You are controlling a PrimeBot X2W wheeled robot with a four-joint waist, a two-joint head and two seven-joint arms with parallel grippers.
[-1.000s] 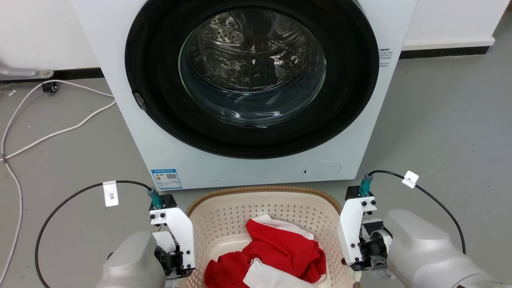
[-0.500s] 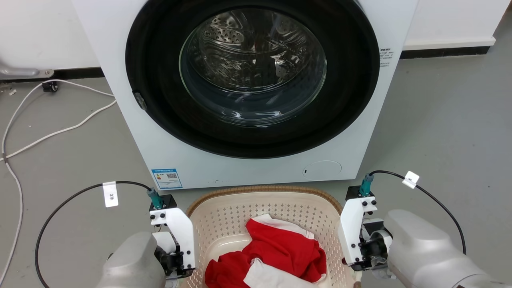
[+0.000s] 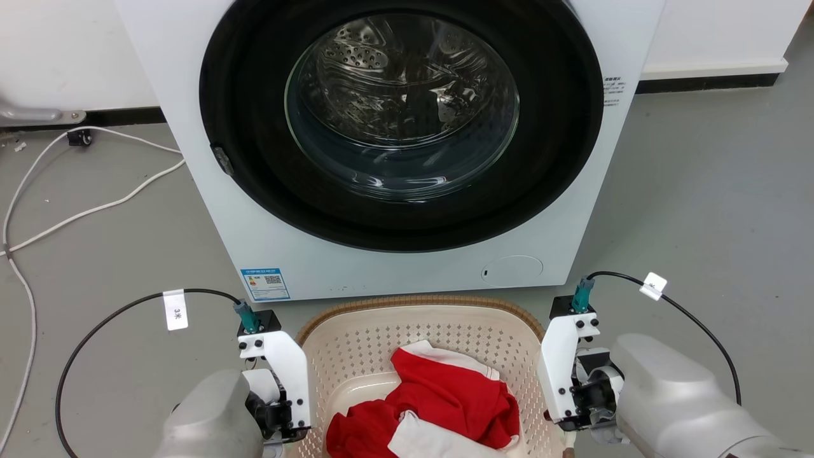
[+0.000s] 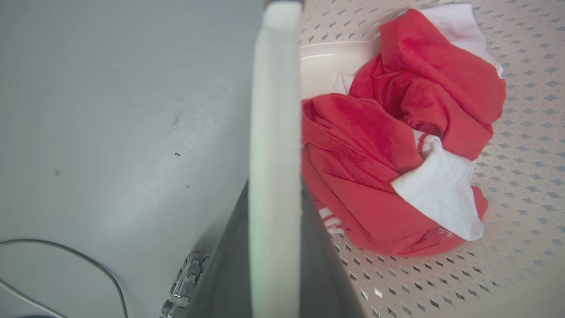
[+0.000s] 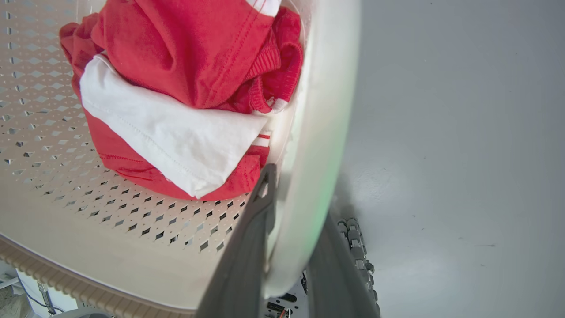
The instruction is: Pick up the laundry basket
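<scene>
My left gripper point(image 4: 273, 198) is clamped on the left handle point(image 4: 274, 110) of the laundry basket point(image 3: 420, 334), and my right gripper point(image 5: 295, 198) on the right handle point(image 5: 324, 110). In the head view the basket sits at six o'clock with red-and-white clothes point(image 3: 445, 401) inside and the washing machine point(image 3: 254, 254) at twelve.

The laundry basket point(image 3: 416, 334) is sitting on the floor point(image 3: 699, 191) just before the washing machine point(image 3: 381, 270); clothes point(image 3: 445, 401) are lying in it.

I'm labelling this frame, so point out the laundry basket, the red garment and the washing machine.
laundry basket point(image 3: 413, 299), head view, far brown rim.
red garment point(image 3: 445, 397), head view, middle of cloth.
washing machine point(image 3: 394, 273), head view, white front panel.
</scene>
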